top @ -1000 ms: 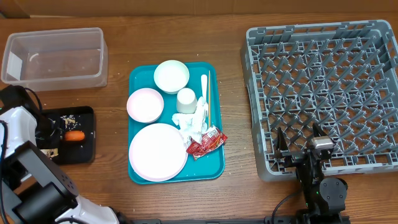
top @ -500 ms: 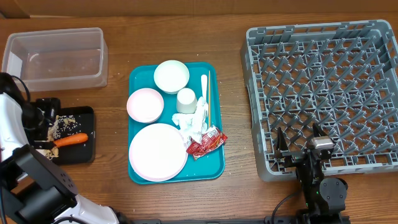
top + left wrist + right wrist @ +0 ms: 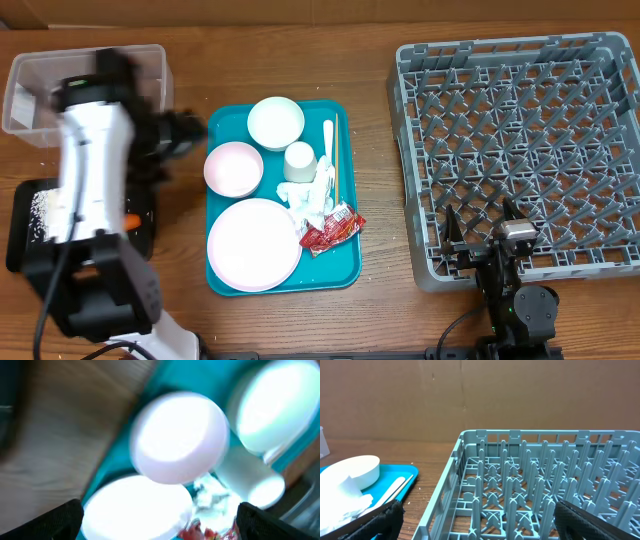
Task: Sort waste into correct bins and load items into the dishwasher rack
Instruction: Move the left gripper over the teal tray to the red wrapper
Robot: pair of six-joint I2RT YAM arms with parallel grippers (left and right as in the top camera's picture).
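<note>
My left gripper (image 3: 188, 132) is blurred, open and empty, at the left edge of the teal tray (image 3: 216, 282). In the left wrist view its fingers (image 3: 55, 522) frame the pale pink bowl (image 3: 177, 437), the white plate (image 3: 135, 510), the napkins (image 3: 210, 497) and the red wrapper (image 3: 200, 532). A tip of the orange carrot (image 3: 130, 220) and some rice (image 3: 40, 205) show in the black tray (image 3: 20, 250), mostly hidden by the arm. My right gripper (image 3: 483, 228) rests open and empty at the near edge of the dishwasher rack (image 3: 520, 150).
On the teal tray also lie a white bowl (image 3: 275, 122), a cup (image 3: 299, 160), a fork (image 3: 327, 140) and chopsticks (image 3: 337, 165). The clear tub (image 3: 40, 90) stands at the back left, partly behind my left arm. The rack's pegs (image 3: 520, 485) fill the lower right of the right wrist view.
My left gripper opened and let go of the carrot in the black tray, then swung up and right to the teal tray's edge. The right arm has not moved.
</note>
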